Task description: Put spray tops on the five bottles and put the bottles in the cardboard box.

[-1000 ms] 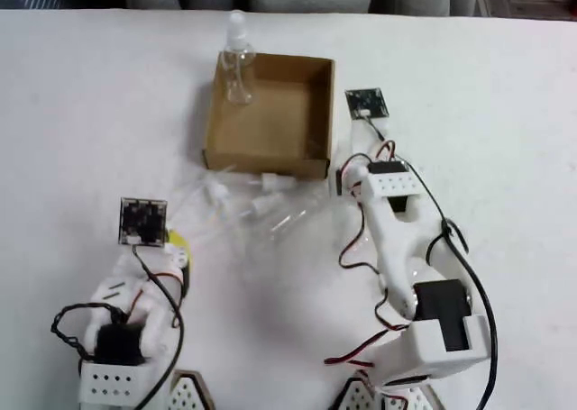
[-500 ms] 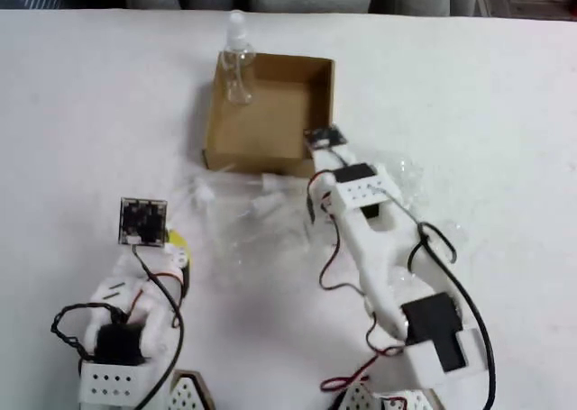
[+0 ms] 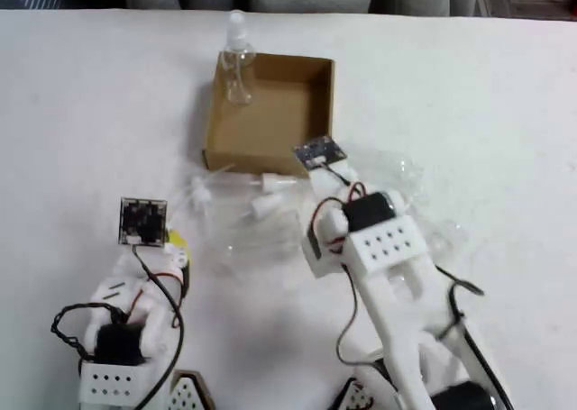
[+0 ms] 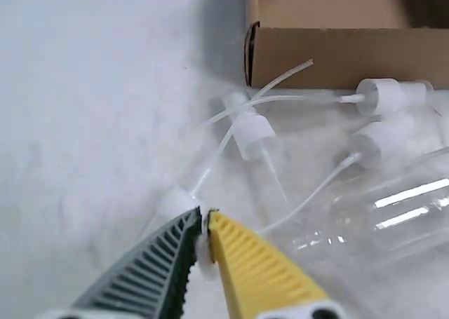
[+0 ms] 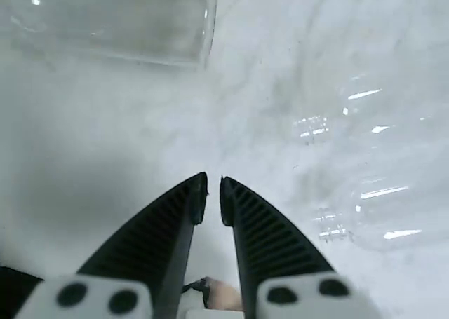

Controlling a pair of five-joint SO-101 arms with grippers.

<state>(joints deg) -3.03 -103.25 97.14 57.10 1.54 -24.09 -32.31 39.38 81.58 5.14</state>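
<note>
High view: cardboard box (image 3: 281,122) holds one upright spray-topped bottle (image 3: 238,72).

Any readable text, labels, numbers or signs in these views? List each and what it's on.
No readable text in any view.
cardboard box: plain walls, no print visible.
bottles: clear, no labels visible.
spray tops: plain white, no markings.
circuit boards on the arms' wrists: any markings are too small to read.
</note>
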